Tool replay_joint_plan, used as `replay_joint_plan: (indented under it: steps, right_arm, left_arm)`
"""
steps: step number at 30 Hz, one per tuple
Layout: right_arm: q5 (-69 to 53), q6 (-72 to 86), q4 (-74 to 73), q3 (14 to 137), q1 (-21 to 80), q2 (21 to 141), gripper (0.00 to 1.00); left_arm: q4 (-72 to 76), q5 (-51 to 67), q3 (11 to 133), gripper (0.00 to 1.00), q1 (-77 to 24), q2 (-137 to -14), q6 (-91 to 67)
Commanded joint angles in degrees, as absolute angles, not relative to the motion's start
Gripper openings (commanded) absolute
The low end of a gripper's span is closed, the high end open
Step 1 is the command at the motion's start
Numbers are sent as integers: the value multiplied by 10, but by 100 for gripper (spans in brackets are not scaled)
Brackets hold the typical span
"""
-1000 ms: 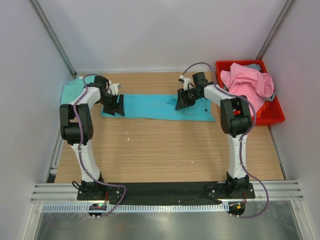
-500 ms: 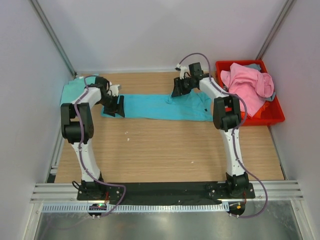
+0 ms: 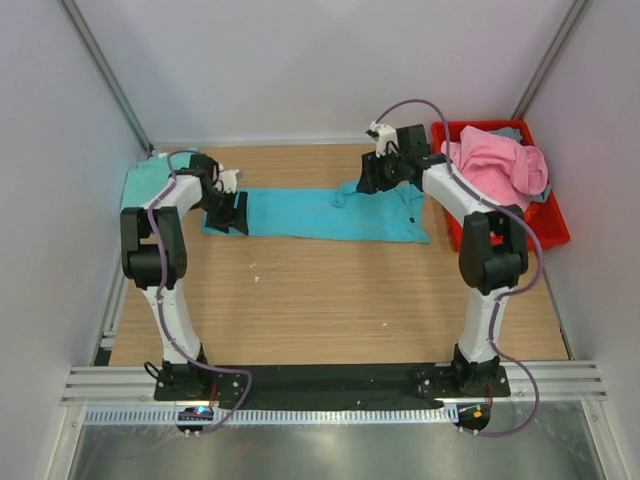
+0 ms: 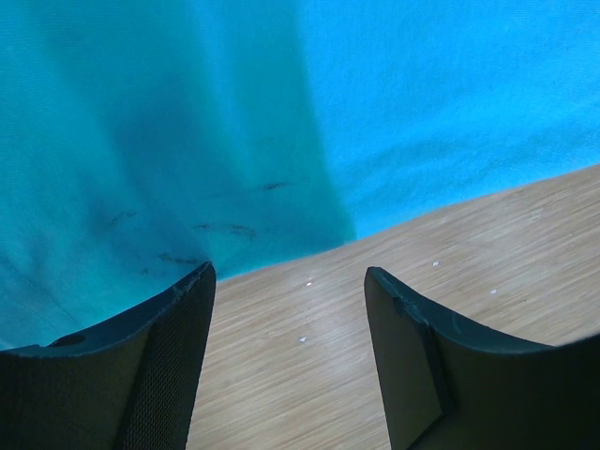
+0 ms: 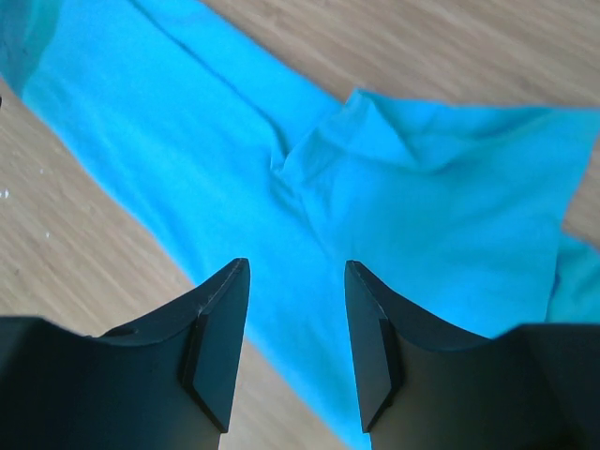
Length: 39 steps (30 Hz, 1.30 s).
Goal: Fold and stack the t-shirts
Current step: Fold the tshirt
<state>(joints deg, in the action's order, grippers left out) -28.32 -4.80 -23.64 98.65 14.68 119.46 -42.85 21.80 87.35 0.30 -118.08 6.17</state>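
Note:
A turquoise-blue t-shirt lies on the wooden table as a long folded strip. My left gripper sits low at its left end, open. In the left wrist view its fingers frame bare wood, with the cloth edge just ahead. My right gripper hovers open over the strip's far right part. The right wrist view shows a rumpled fold beyond its fingertips. A mint-green t-shirt lies at the far left. A pink t-shirt is heaped in the bin, and a grey-blue one peeks out behind it.
A red plastic bin stands at the back right against the wall. White enclosure walls close in the table on the left, right and far sides. Bare wood stretches between the shirt and the arm bases.
My right gripper has lifted off the middle of the turquoise shirt and moved to its far edge, then a little rightward, its arm swinging toward the bin. The left arm has not moved.

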Motion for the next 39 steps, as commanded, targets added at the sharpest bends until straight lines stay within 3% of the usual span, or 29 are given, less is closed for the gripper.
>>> replay_joint_plan:
  steps: [1,6,11,23,39]
  right_arm:
    - [-229,-47,-179,871,150,1093,51]
    - [-200,-62,-180,753,150,1036,52]
    - [-206,-72,-140,721,150,1030,52]
    - [-289,-2,-188,1006,151,1278,51]
    - [-318,36,-191,1212,150,1408,52]
  left_arm:
    - [-408,193,871,66,5,-1136,78]
    - [-438,159,906,66,5,-1165,97]
    - [-434,166,889,66,5,-1166,92]
    - [-440,207,848,66,5,-1173,77]
    - [-424,201,809,66,-11,-1164,76]
